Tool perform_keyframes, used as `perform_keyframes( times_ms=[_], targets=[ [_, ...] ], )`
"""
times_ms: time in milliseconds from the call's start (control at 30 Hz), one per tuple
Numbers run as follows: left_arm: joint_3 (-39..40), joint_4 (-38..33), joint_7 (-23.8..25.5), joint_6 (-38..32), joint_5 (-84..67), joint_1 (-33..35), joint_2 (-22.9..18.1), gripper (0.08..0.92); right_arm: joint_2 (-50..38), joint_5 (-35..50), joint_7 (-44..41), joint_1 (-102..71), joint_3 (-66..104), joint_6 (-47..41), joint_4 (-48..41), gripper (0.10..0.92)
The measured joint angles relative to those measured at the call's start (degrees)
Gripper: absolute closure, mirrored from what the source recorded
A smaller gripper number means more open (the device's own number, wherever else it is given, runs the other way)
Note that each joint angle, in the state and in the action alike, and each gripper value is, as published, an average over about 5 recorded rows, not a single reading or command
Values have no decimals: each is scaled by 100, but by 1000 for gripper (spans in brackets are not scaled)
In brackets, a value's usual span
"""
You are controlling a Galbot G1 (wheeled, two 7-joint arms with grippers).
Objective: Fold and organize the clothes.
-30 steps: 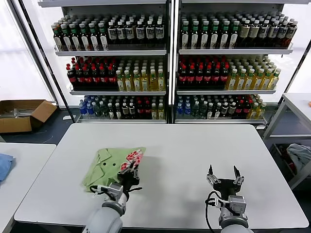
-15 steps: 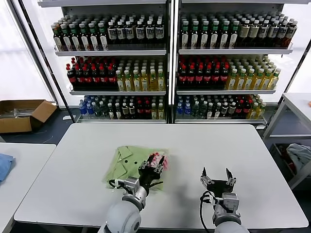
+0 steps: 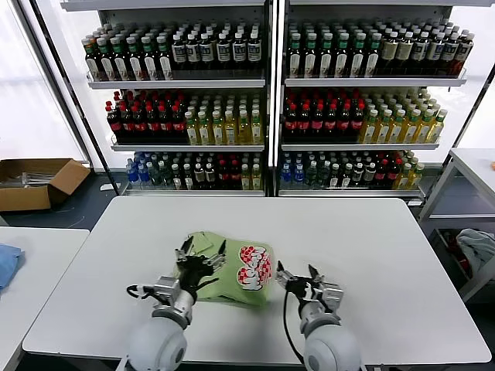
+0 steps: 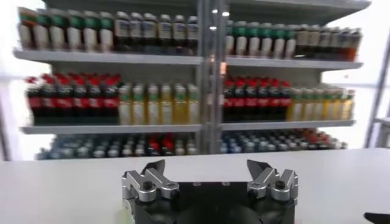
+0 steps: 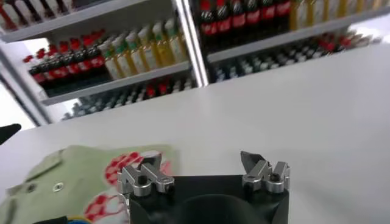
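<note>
Behind your white worktop [image 3: 371, 247] stand two tall shelves [image 3: 267, 100] full of bottled drinks; a cardboard box [image 3: 35, 182] lies on the floor at the left, and a blue cloth [image 3: 6, 263] rests on the neighbouring table there.

The polo shirt [image 3: 236, 267] now lies near the front middle of the worktop; one second ago it was more to the left and less flat. It is now fairly flat, with the red-and-white print turned up toward the right side. The left pincer [image 3: 199, 259], which was over the print half a second ago, is now at the shirt's left part with its fingers spread, holding nothing. The right pincer [image 3: 303, 280] has come in from the open worktop and now stands just beside the shirt's right edge, also open and empty.

You may judge that the shirt was dragged to the centre and released, so both arms are now placed for a fold; the fold itself is not yet done
</note>
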Motion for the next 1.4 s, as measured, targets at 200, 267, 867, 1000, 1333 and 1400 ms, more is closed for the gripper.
perform_keyframes(
  times_ms=[200,267,867,1000,1333,1400],
  targets=[
    [-495,-44,-23,-16,155,259,64,177,162,473,197,324,-326,-49,-422,221],
    [-610,-50,-24,-18,191,326,74,177,217,571,260,381,-384,-60,-516,265],
    [-981,-87,-45,-54,329,614,106,177,371,875,563,452,-514,-84,-740,783],
    [-979,-85,-58,-68,360,634,71,177,264,835,540,405,-440,-100,-647,886],
    [-865,-90,-62,-115,489,626,-52,177,-505,661,377,344,-48,-123,-292,915],
    [-838,-87,-59,-131,520,647,-79,177,-665,549,317,328,56,-124,-294,915]
  ],
)
